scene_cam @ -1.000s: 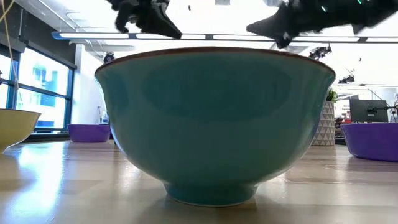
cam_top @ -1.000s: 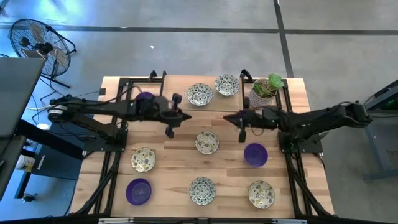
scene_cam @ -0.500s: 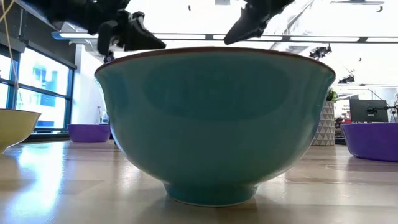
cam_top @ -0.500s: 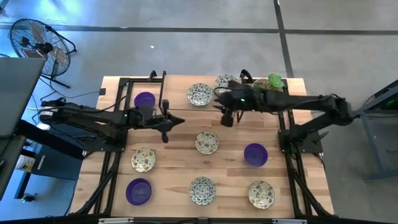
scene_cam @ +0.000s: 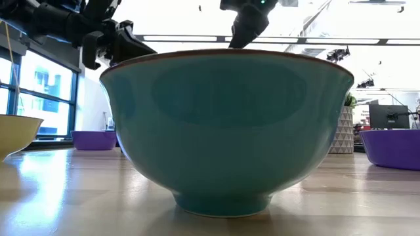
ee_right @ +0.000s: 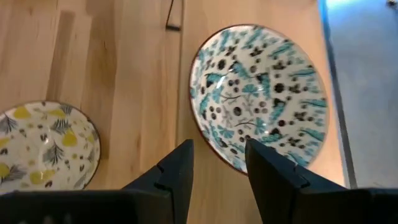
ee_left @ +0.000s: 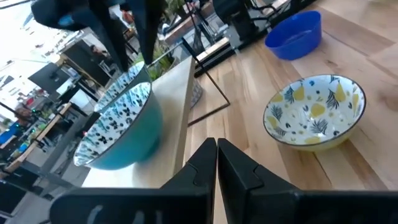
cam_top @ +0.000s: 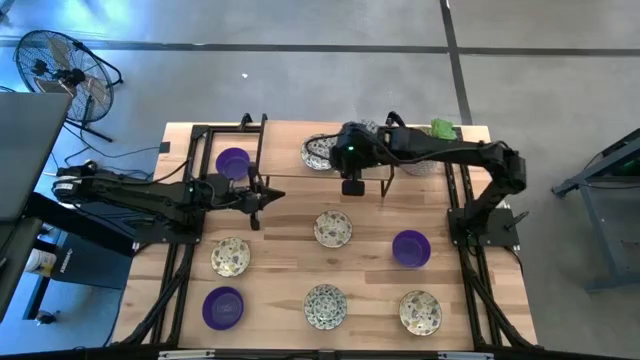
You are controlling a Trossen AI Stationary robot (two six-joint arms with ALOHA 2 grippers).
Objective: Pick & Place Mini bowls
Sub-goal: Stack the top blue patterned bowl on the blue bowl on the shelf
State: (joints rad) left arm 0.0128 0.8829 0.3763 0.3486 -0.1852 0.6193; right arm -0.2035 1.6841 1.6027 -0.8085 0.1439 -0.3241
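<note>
a: right gripper [ee_right: 216,163]?
b: fingers parted, empty, over teal-patterned mini bowl [ee_right: 260,96] at worktop [cam_top: 370,280] 12 o'clock.
a: left gripper [ee_left: 216,163]?
b: pinched closed, empty, 9 o'clock of centre bowl [cam_top: 333,228].

Both arms are dark, basically matte black all over, built from slim tube links with chunkier blocks at the joints. The left arm [cam_top: 150,193] has a pale silvery round cap at its outer joint and thin cables trailing along it. The right arm [cam_top: 450,152] carries a boxy wrist block with a small green light glowing on it. The left gripper [ee_left: 216,163] has two tapered black fingers with angular, faceted tips, and the right gripper [ee_right: 217,168] has the same wedge-shaped black fingers.
</note>
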